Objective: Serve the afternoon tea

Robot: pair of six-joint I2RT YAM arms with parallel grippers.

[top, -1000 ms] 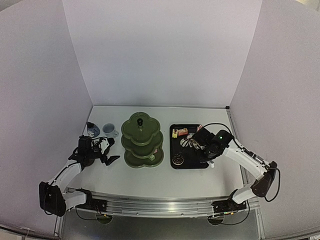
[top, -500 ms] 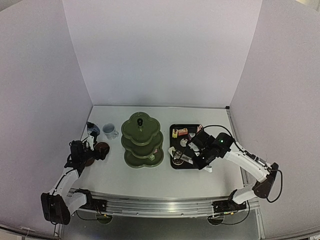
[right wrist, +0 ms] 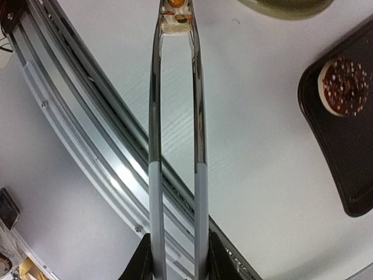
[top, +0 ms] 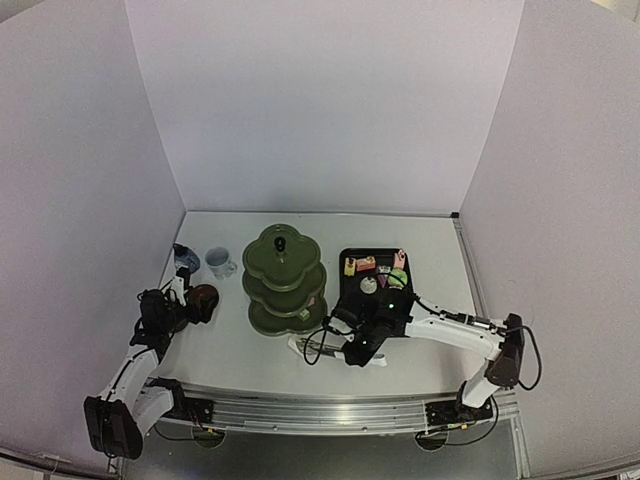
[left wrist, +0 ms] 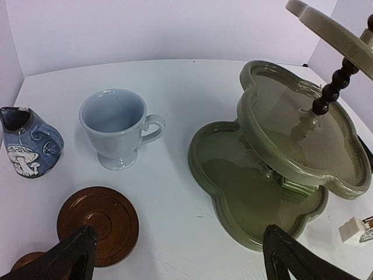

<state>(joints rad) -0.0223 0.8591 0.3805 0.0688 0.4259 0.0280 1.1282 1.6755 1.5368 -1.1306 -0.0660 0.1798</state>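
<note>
At tip of tongs (right wrist: pixel 154 116), sm. cake (right wrist: pixel 176 17) partly cropped.

Robot test cell in a laboratory, white table (top: pixel 230 352) boxed in on three sides by plain white panels (top: pixel 320 100), left arm (top: pixel 135 356) and right arm (top: pixel 452 328) bolted to an aluminium rail (top: pixel 300 412) along the near edge, exposed cables (top: pixel 527 355).

1. No word, number, brand or label can be read in any view.
2. The only marking is a white mushroom drawing on the dark blue cup (left wrist: pixel 26 143); it has no legible lettering.
</note>
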